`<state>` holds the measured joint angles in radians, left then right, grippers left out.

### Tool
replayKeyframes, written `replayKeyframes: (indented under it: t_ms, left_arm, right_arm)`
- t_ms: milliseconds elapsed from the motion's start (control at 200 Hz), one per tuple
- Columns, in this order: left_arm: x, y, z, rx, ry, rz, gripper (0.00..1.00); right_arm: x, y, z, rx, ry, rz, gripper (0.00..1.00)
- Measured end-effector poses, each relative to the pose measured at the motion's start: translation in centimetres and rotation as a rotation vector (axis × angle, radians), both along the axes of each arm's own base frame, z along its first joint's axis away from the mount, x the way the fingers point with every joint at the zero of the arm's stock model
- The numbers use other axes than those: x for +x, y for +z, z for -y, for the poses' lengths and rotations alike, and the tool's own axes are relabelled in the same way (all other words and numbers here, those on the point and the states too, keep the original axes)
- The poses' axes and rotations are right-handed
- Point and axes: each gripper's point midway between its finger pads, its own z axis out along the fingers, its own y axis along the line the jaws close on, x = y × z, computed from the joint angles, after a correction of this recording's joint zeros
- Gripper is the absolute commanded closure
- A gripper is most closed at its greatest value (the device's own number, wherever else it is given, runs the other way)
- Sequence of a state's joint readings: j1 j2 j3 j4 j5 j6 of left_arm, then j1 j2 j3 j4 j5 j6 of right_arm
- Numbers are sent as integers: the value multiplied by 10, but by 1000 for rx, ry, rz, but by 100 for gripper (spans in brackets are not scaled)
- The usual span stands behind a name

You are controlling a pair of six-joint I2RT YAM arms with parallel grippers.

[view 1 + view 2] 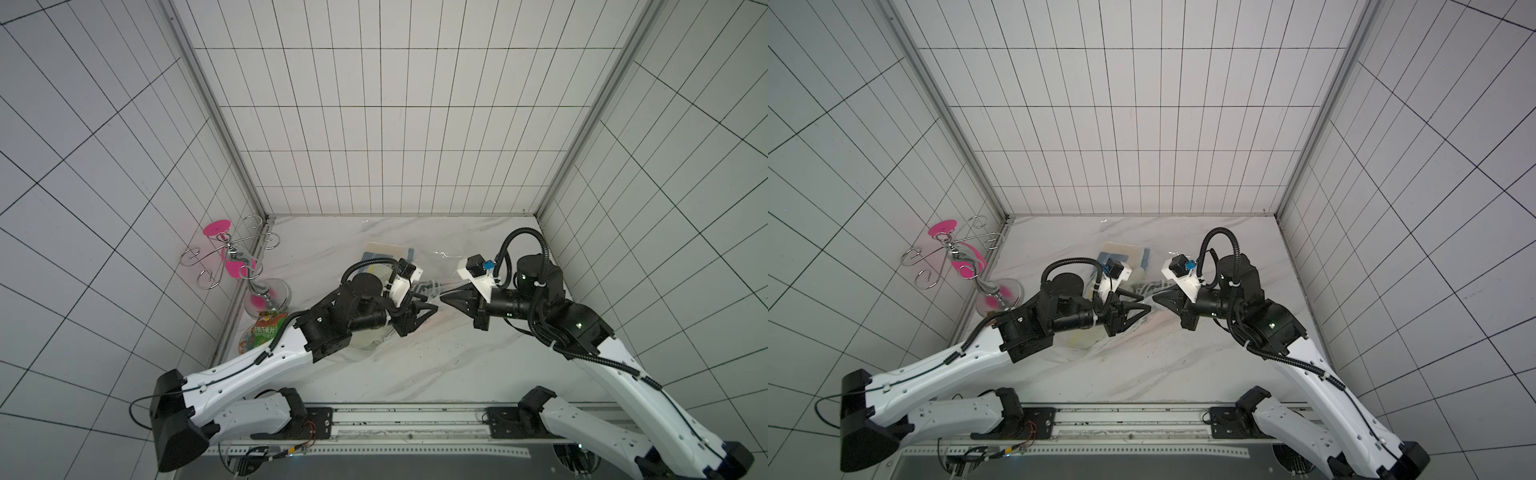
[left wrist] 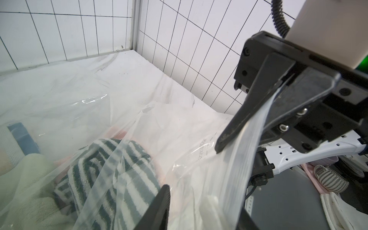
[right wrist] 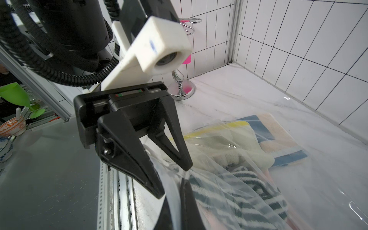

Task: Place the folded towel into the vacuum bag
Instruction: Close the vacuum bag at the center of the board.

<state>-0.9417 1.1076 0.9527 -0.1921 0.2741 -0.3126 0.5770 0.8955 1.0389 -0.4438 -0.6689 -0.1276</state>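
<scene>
The vacuum bag (image 2: 179, 119) lies crinkled on the marble table, its zip edge lifted toward the front. My right gripper (image 1: 444, 299) is shut on that zip strip (image 2: 245, 151); its own view shows the film pinched between the fingers (image 3: 191, 207). My left gripper (image 1: 432, 308) faces it, tips almost meeting. Its jaws are open and straddle the bag's loose lip, gripping nothing (image 2: 203, 203). A green-and-white striped towel (image 2: 111, 175) lies bunched just inside the bag's mouth (image 3: 249, 191). Deeper inside lie a cream towel (image 3: 229, 147) and a blue, yellow and peach one (image 3: 278, 137).
A chrome wire stand with pink cups (image 1: 237, 257) stands at the back left beside the wall. A snack packet (image 1: 262, 332) lies in front of it, under my left arm. Tiled walls close in three sides. Bare marble (image 1: 436, 365) stretches toward the front rail.
</scene>
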Motion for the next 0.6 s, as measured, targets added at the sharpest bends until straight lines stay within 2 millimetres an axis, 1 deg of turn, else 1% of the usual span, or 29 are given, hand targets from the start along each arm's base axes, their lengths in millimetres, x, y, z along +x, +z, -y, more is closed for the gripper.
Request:
replayKeyframes:
  t_ms: [40, 125, 245, 480, 600]
  left_arm:
    - [0, 2, -1, -2, 1, 5, 64]
    - [-2, 5, -1, -12, -7, 9, 79]
    - [-5, 6, 0, -10, -27, 20, 88]
    - [-8, 4, 3, -14, -53, 14, 90]
    - [-14, 1, 4, -1, -98, 43, 89]
  right_arm:
    - [0, 0, 0, 0, 0, 0, 100]
    - [0, 0, 0, 0, 0, 1, 100]
    - [0, -2, 0, -3, -1, -3, 100]
    - [2, -2, 1, 0, -16, -15, 100]
    - [1, -3, 2, 20, -23, -58, 100]
